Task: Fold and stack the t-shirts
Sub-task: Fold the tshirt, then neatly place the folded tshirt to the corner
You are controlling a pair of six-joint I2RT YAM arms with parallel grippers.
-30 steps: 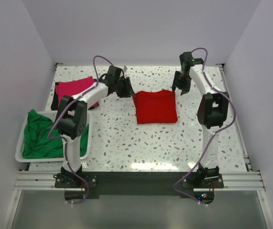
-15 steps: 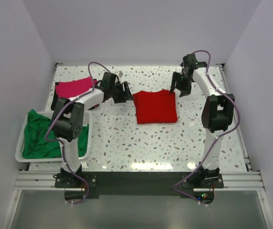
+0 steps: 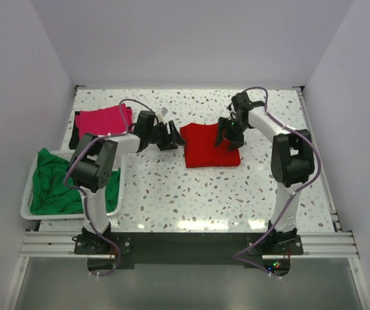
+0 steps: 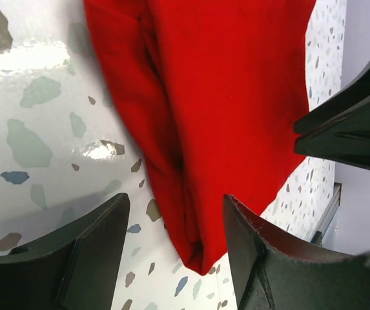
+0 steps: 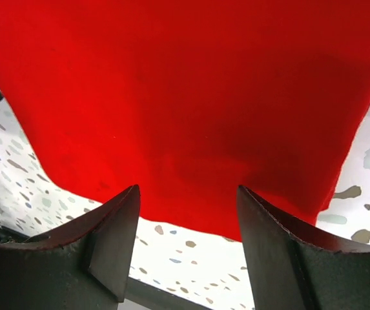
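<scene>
White walls box in a speckled table (image 3: 172, 194), and your work sits at its middle. Your left gripper (image 4: 175, 210) has its jaws spread. They straddle a folded corner of the red t-shirt (image 4: 223, 97) at the bottom centre of the left wrist view, and the cloth lies slack between the fingers, not pinched. Your right gripper (image 5: 188, 194) is spread too, its fingers (image 5: 110, 239) both over the shirt, inside the edge, with nothing clamped.

From above, the two grippers flank the red tee, the left just beside its upper left edge and the right over its upper right part. That reads as a paired pickup, so the fold keeps its shape when you lift.

The pink t-shirt (image 3: 101, 119) lies folded at the upper left, the likely base of the stack. The green t-shirt (image 3: 52, 184) sits crumpled in the white basket (image 3: 26, 197) at the left edge, not yet folded.
</scene>
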